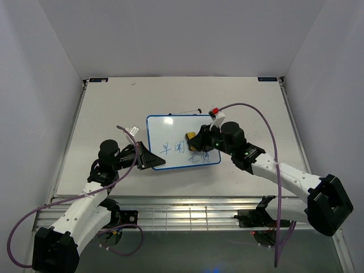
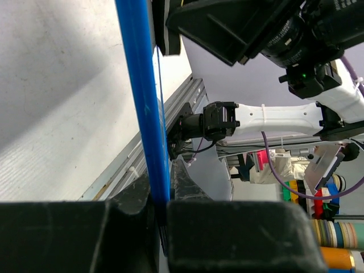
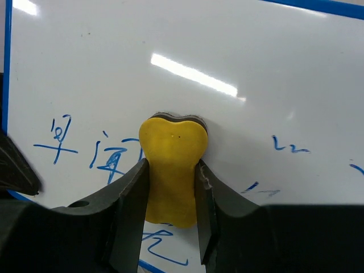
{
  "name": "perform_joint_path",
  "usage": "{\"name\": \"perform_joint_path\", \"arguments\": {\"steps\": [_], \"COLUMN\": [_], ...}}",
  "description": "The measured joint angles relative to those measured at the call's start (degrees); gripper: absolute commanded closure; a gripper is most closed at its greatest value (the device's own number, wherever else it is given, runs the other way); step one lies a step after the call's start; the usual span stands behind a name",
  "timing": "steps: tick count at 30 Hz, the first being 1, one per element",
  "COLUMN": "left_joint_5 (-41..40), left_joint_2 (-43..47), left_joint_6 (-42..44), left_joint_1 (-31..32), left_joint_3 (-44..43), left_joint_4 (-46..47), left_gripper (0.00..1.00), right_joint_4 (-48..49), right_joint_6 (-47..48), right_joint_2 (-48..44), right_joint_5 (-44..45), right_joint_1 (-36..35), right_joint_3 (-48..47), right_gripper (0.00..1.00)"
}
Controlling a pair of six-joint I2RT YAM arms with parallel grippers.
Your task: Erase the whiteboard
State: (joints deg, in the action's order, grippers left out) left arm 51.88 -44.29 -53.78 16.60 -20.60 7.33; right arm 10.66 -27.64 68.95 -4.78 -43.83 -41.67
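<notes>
Fingers (image 2: 79, 236) of the left gripper (image 2: 161, 211) are pressed together on the thin blue frame (image 2: 142, 114) of the whiteboard (image 1: 176, 128). In the left wrist view the frame runs edge-on straight out from between them. From above, the left gripper (image 1: 150, 161) pinches the board at its near left corner, the one closest to that arm. The rest of the board stretches away from the tool toward the right arm, over the pale table (image 1: 114, 102). Just ahead of those fingers, along the board's near half, sits a row of blue handwritten characters (image 1: 180, 149); the half beyond them is bare white.

Past the writing, the right gripper (image 1: 197, 142) reaches in over the board's right part, its tips pointing toward the left arm. Its two fingers (image 3: 129, 207) squeeze a yellow eraser (image 3: 173, 165) between them, and the soft block bulges out ahead of the tips. A dark layer at the eraser's front end lies against the white surface. In the right wrist view, characters stand to the left of the eraser, a few short blue strokes (image 3: 284, 147) to its right, and one more character just under the fingers. How hard the eraser presses cannot be told.

Beyond the board's far edge, well apart from both tools, its thin wire stand sticks out from behind.
</notes>
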Motion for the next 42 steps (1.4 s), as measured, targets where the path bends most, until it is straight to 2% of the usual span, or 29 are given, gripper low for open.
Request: {"name": "perform_joint_path", "arguments": {"steps": [6, 13, 21, 25, 29, 34, 42], "left_joint_5": [0.26, 0.42, 0.33, -0.11, -0.48, -0.46, 0.39], "left_joint_2": [-0.26, -0.31, -1.31, -1.64, -2.73, -2.80, -3.65], "left_joint_6": [-1.79, -3.06, -3.56, -3.87, -4.61, -5.60, -5.86], "left_joint_1": [0.02, 0.17, 0.87, 1.90, 3.67, 4.26, 4.96], "left_joint_3": [0.70, 2.40, 3.28, 3.28, 3.28, 3.28, 3.28], "left_joint_4": [3.85, 4.90, 5.92, 6.21, 6.97, 7.74, 8.92], "left_gripper": [1.00, 1.00, 1.00, 1.00, 1.00, 1.00, 1.00], "right_joint_4": [1.20, -4.83, -7.93, -7.80, -8.11, -8.41, -11.61], "right_joint_6": [1.03, 4.87, 6.54, 6.69, 6.86, 6.84, 7.28], "right_joint_2": [-2.38, -0.20, 1.22, 1.40, 3.82, 4.92, 1.73], "right_joint_5": [-1.99, -3.52, -4.55, -4.33, -3.41, -2.40, 0.24], "right_joint_1": [9.33, 17.53, 17.38, 14.95, 10.25, 8.57, 8.44], "right_joint_3": [3.37, 2.86, 1.20, 0.33, -4.66, -7.21, -6.62], "right_gripper": [0.79, 0.80, 0.81, 0.82, 0.70, 0.62, 0.69]}}
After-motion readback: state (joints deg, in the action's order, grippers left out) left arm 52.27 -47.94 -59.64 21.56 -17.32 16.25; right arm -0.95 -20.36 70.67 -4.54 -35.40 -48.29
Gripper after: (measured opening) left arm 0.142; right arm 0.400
